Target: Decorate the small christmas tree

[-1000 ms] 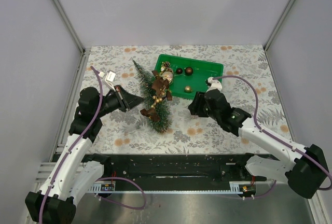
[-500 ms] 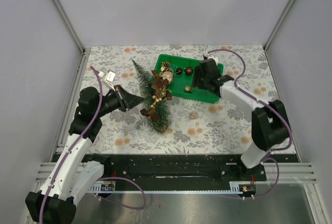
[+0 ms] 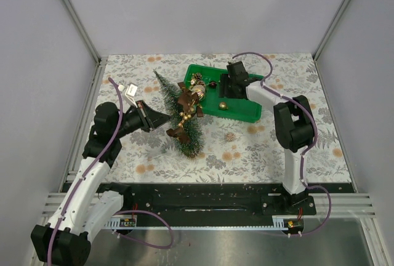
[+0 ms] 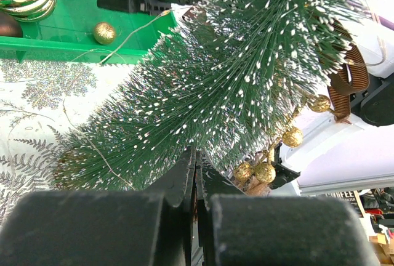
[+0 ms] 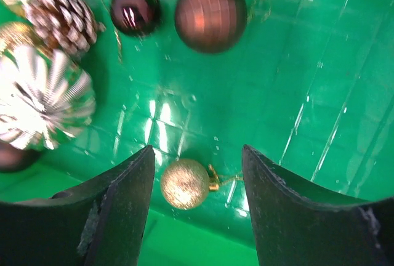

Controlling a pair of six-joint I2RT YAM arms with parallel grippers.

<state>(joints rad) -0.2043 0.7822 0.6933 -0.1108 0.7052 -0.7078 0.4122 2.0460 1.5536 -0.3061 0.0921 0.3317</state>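
The small christmas tree is held up above the floral table by my left gripper, tip toward the back and wooden base toward the front. A brown ribbon and gold beads hang on it. My left gripper is shut, its tips pressed into the frosted bristles. My right gripper hangs open over the green tray. A small gold glitter ball lies loose on the tray floor between its fingers.
The tray also holds a matte brown ball, a glossy dark ball, a pinecone and a ribbed silver-gold ball. A small loose ornament lies on the table in front of the tray. Grey walls enclose the table.
My right arm has swung from the table in front of the tray to above the tray, and its jaws have spread wider. The left arm and the tree have stayed put.
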